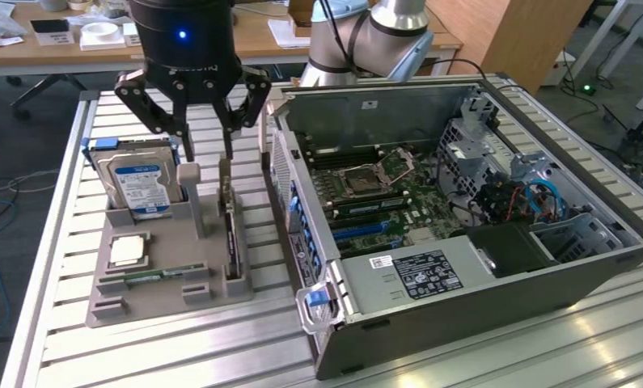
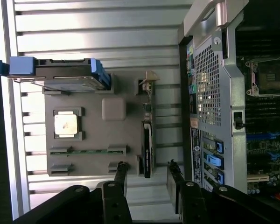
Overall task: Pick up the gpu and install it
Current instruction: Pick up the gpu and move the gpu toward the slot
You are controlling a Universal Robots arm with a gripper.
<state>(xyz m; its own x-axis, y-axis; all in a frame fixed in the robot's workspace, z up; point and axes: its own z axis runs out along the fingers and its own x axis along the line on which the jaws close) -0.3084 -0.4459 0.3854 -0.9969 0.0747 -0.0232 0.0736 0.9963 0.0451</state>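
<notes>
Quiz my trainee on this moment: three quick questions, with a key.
1. True or false: the jaws are shut on the gpu.
2. Where is the gpu? A) seated in the computer case B) standing on edge in the grey holder C) flat on the table
3. Name the blue-labelled part standing at the holder's end on the exterior view's left.
Key: 1 false, the jaws hang open above it; 2 B; 3 the hard drive.

No text is legible. The hard drive (image 1: 137, 182) carries a blue-and-white label. The power supply (image 1: 429, 275) carries a black label with white print, possibly rating data, and a small white sticker beside it.
</notes>
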